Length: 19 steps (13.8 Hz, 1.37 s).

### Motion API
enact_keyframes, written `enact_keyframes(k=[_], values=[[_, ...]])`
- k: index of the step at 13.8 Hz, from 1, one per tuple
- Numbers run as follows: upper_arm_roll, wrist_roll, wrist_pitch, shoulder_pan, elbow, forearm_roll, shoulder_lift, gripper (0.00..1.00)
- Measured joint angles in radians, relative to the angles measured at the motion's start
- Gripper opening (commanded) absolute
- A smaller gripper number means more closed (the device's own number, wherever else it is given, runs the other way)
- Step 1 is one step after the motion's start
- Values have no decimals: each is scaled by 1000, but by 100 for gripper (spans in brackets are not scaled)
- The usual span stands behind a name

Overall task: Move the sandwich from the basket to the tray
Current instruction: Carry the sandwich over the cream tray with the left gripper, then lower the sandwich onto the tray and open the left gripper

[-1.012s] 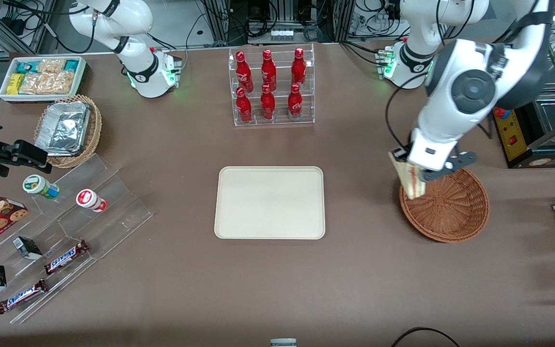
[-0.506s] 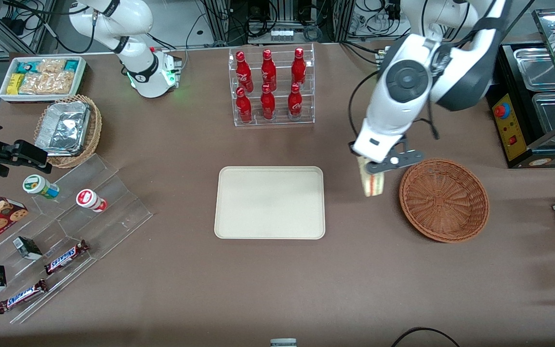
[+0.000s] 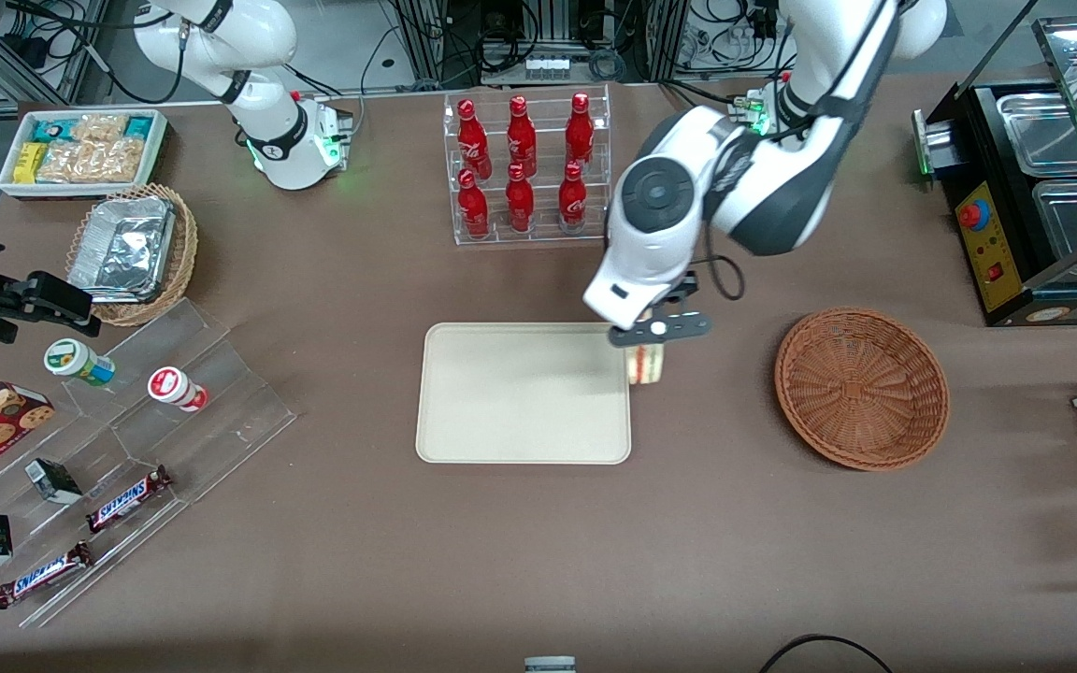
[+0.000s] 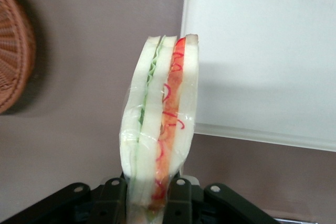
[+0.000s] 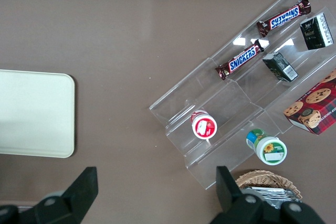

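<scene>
Sandwich [image 3: 646,365] hangs clamped in the end effector [image 3: 648,348], long axis vertical, just beside the tray [image 3: 464,439] edge on the basket [image 3: 861,388] side.

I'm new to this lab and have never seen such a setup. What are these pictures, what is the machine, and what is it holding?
Two robot arms stand at a brown table. One picture looks down from the front; the other two come from cameras on the arms' wrists. The working arm's gripper is shut on a wrapped sandwich, held in the air at the edge of the cream tray, between it and the wicker basket, which now holds nothing. A rack of red bottles and snack displays also sit on the table.
</scene>
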State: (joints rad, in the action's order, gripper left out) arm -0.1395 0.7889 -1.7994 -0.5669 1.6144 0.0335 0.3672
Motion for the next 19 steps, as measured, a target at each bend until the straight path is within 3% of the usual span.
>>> enact_keyframes(k=[5,11,19], values=[[1,35,-31,-36,-115,1,140,26],[1,51,-160,-58,-138,4,224,27],[1,118,-290,-69,-139,102,336,27]])
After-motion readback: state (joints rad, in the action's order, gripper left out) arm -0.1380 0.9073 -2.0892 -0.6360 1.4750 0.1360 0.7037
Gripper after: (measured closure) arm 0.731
